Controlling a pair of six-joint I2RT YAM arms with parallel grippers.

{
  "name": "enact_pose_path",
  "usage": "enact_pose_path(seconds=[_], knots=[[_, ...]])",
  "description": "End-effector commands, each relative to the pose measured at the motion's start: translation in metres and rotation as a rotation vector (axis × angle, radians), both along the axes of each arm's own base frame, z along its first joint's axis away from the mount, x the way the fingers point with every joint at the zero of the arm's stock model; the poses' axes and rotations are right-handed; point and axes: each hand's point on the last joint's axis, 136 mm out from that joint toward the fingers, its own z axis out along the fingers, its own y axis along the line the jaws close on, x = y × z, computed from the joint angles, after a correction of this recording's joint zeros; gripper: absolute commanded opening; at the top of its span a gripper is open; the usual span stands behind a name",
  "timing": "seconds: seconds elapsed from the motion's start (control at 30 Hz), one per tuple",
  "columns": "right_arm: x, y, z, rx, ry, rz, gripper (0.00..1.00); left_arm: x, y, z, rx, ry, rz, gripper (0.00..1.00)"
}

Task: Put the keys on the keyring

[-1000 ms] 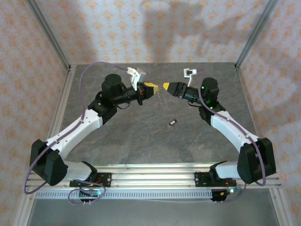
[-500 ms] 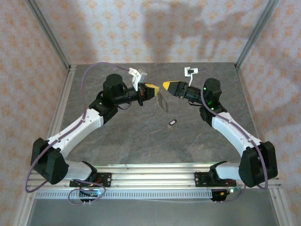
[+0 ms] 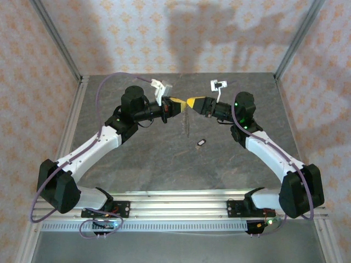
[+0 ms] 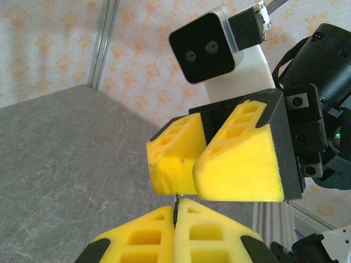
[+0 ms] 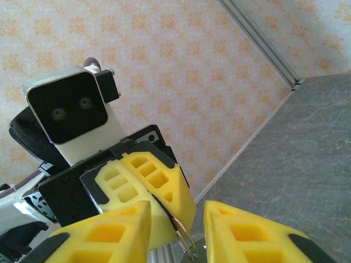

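My left gripper is raised over the back middle of the table and shut on the keyring, a thin pale wire loop hanging edge-on below its tips. In the left wrist view only a dark sliver of keyring shows between the closed left gripper. My right gripper faces it tip to tip and is open, fingers a little apart. In the right wrist view the right gripper straddles the keyring, which pokes out of the left gripper. One small dark key lies on the table below.
The grey stone-patterned table is fenced by aluminium rails at left and right, with patterned walls behind. Both arm bases sit on the rail at the near edge.
My right gripper has moved left until its tips meet the left gripper's, and its fingers have narrowed. The keyring has swung from a tilted oval to hanging edge-on. The key has not moved.
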Motion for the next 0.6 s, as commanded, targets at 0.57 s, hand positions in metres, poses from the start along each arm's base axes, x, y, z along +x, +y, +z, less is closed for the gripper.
enact_pose_path(seconds=[0.57], knots=[[-0.015, 0.005, 0.008, 0.005, -0.063, 0.050, 0.21, 0.005, 0.007, 0.036, -0.065, -0.077, 0.016, 0.00]])
